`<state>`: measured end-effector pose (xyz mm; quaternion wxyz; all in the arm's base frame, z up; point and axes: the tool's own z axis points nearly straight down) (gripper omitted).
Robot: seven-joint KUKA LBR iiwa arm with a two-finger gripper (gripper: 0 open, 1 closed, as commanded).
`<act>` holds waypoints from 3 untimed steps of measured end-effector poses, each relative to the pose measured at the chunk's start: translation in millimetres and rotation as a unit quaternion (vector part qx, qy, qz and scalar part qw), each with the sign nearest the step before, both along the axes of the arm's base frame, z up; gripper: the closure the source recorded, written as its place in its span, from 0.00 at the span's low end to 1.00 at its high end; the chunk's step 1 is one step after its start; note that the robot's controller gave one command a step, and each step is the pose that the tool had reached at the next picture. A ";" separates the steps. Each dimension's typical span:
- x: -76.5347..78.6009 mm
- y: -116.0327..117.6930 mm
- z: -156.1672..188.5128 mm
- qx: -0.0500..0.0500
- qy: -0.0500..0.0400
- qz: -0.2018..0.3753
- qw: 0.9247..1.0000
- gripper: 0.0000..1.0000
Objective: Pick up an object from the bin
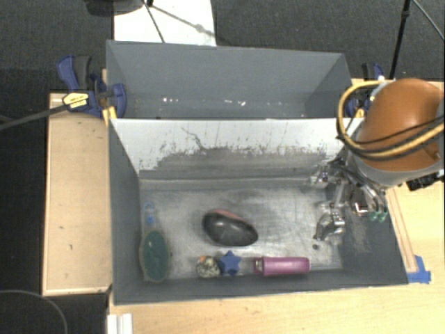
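**Approach step, nothing in the grasp yet**

Starting at the left of the grey metal bin (pixel 229 141): close to the left wall, a dark green flat oval piece (pixel 154 256), long axis running front to back. Toward the middle, a dark grey smooth rounded lump (pixel 229 229), standing apart from the rest. Along the front wall, a small mottled ball (pixel 206 267) touching a blue star-shaped toy (pixel 229 262). Just beside that, a pink plastic cylinder (pixel 284 265) lying flat, long axis left to right along the wall, darker end toward the star.

At the right, the gripper (pixel 325 234) low over bare floor, near the cylinder but apart from it. Cannot tell whether spread or clenched.

Judged as the approach. Likely calls next for shifting toward the front wall and closing across the cylinder's short width, minding the wall beside it.
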<state>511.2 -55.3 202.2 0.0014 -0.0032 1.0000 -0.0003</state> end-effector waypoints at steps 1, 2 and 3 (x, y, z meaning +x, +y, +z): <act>5.0 83.1 -129.3 0.001 -0.011 0.002 1.000 0.00; -4.0 155.4 -126.1 0.004 -0.017 -0.019 1.000 0.00; -4.9 152.3 -125.9 0.003 -0.014 -0.021 1.000 1.00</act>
